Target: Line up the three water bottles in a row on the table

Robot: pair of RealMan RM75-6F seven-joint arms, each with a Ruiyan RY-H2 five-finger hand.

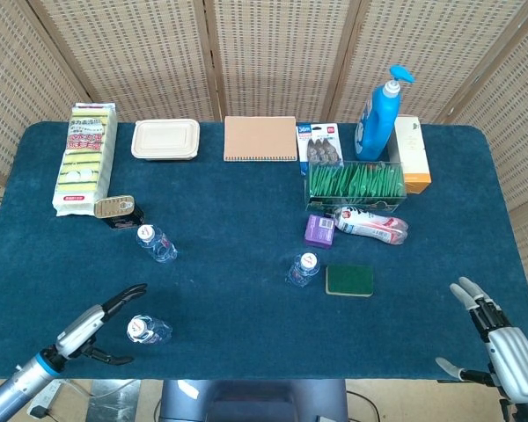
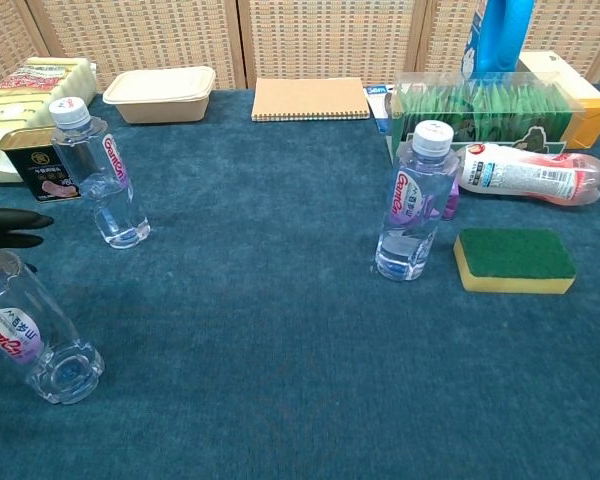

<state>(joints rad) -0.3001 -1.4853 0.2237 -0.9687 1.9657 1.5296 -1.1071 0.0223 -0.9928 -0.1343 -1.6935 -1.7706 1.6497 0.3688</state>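
Three clear water bottles with white caps stand upright on the blue table. One bottle [image 1: 146, 330] [image 2: 30, 335] is near the front left edge, a second bottle [image 1: 156, 243] [image 2: 98, 175] is behind it, and the third bottle [image 1: 304, 269] [image 2: 415, 200] stands near the middle beside a green sponge. My left hand [image 1: 97, 330] [image 2: 5, 225] is open with spread fingers just left of the front bottle, not touching it. At the table's front right edge my right hand [image 1: 497, 338] is open and holds nothing.
Green sponge [image 1: 349, 280] [image 2: 513, 260] lies right of the middle bottle. A tin can [image 1: 114, 207], purple box [image 1: 319, 230], lying tube [image 1: 371, 223], green packet box [image 1: 355, 183], blue pump bottle [image 1: 376, 114], notebook [image 1: 260, 138], food container [image 1: 165, 139] and sponge pack [image 1: 84, 158] fill the back.
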